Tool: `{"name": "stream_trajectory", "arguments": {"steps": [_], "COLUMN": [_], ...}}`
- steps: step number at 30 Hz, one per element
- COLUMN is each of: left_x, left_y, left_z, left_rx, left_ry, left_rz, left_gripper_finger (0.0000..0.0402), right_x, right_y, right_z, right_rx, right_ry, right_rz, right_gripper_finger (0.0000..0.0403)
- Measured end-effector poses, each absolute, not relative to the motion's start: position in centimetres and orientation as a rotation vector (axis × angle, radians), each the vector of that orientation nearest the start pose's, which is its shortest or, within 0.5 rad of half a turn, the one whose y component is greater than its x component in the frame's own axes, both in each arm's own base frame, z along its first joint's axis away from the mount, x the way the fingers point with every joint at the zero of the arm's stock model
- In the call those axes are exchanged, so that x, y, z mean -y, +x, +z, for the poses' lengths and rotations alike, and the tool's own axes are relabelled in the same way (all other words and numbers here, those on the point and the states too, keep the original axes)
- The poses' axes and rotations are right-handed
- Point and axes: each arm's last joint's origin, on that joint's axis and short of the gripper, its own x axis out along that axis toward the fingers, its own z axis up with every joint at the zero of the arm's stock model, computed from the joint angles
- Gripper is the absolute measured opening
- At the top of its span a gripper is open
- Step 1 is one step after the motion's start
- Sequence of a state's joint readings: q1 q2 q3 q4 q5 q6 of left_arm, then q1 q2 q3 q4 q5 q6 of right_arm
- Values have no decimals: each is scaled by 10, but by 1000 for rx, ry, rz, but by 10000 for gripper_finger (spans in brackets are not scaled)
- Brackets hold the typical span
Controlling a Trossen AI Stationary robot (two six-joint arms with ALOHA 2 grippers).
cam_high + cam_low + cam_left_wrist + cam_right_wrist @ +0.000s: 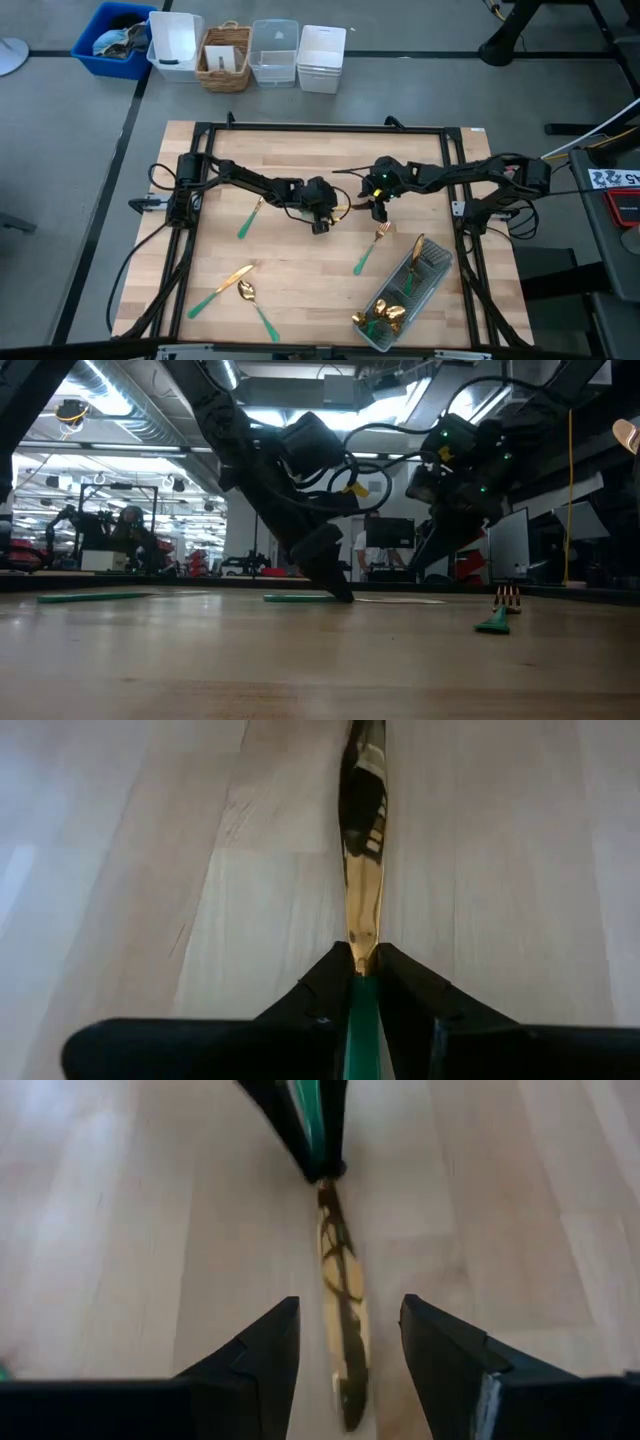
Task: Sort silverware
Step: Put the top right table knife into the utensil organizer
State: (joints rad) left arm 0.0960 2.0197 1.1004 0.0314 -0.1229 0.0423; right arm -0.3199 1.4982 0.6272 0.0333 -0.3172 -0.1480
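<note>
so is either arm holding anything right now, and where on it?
Left gripper is shut on a knife, pinching the teal handle where it meets the gold blade. Right gripper is open above the blade, holding nothing.

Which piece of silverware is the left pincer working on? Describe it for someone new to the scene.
Start at the middle of the wooden table, between the two arms. The left pincer is closed on a knife at its teal handle, gold blade toward the open right pincer. Every other loose piece lies untouched.
</note>
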Motion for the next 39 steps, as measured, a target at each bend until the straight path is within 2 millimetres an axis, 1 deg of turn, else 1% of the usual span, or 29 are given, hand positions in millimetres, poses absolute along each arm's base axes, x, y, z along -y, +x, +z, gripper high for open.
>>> {"name": "stream_trajectory", "arguments": {"steps": [8, 13, 18, 26, 34, 39], "left_x": [-27, -22, -18, -18, -18, -18], "left_y": [391, 391, 391, 392, 392, 391], "left_z": [109, 109, 109, 109, 109, 109], "left_rx": [-892, -892, -891, -890, -890, -890], "left_ry": [180, 210, 220, 219, 220, 223], "left_rz": [211, 233, 236, 235, 236, 248], "left_gripper_finger": [34, 41, 35, 41, 43, 44], "right_x": [77, 76, 76, 78, 77, 76], "right_y": [261, 261, 261, 264, 264, 264], "right_z": [139, 139, 135, 117, 115, 114], "right_rx": [-805, -805, -825, -880, -877, -884], "right_ry": [118, 136, 157, 174, 202, 284], "right_rz": [70, 72, 67, 63, 102, 109], "right_gripper_finger": [172, 172, 172, 172, 172, 172]}}
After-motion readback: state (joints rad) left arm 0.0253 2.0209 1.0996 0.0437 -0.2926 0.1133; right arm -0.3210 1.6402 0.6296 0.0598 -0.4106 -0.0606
